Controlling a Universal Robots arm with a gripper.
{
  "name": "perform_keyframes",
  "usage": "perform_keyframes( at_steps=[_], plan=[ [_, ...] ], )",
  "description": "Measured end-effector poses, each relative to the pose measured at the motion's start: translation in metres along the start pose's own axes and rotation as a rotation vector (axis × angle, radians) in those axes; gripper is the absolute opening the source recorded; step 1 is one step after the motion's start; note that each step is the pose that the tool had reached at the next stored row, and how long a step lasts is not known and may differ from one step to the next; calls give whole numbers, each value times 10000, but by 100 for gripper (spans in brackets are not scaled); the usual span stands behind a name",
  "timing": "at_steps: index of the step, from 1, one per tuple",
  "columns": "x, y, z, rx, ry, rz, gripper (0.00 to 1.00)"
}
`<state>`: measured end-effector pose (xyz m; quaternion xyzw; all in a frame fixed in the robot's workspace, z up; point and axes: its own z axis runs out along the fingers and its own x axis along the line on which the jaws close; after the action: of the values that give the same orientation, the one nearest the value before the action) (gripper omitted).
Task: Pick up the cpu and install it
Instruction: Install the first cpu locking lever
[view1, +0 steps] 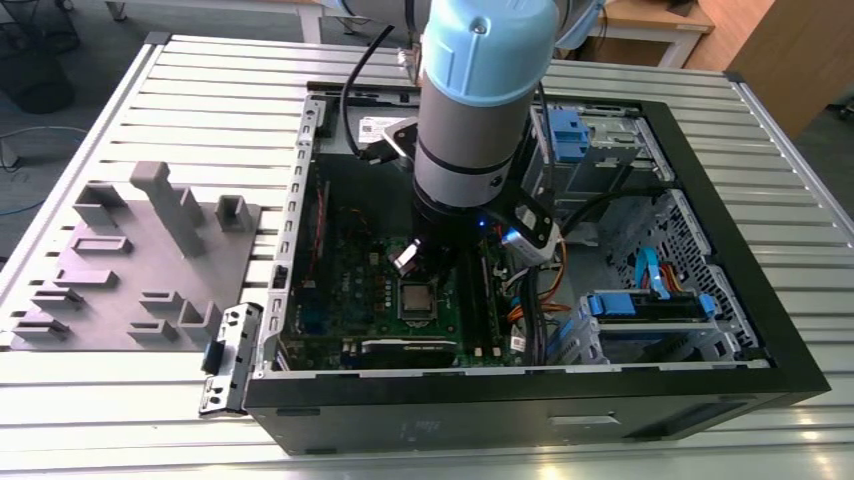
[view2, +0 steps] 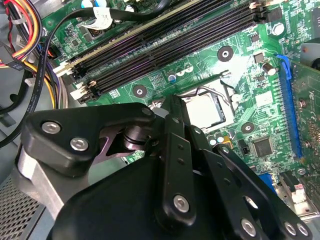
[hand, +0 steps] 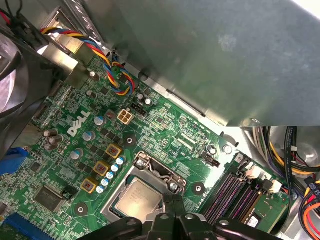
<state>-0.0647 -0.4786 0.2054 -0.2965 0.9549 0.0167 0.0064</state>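
In the first wrist view the gripper (hand: 172, 198) hung with its fingers pressed together on nothing, tips just over the edge of the cpu (hand: 136, 199), which lay flat within the metal socket frame (hand: 152, 169) on the green motherboard (hand: 165, 125). Placement looked done, so I judged the step to be seating, which called for a straight, gentle move without sideways drag. Farther out, the open computer case (view1: 534, 388) lay on a slatted metal table (view1: 200, 110) beside a grey fixture block (view1: 120, 260), with a wooden cabinet (view1: 781, 50) behind.
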Motion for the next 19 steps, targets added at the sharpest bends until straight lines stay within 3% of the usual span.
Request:
perform_keyframes(
  at_steps=[19],
  plan=[
    [73,-129,22,0,2,35,11]
  ],
)
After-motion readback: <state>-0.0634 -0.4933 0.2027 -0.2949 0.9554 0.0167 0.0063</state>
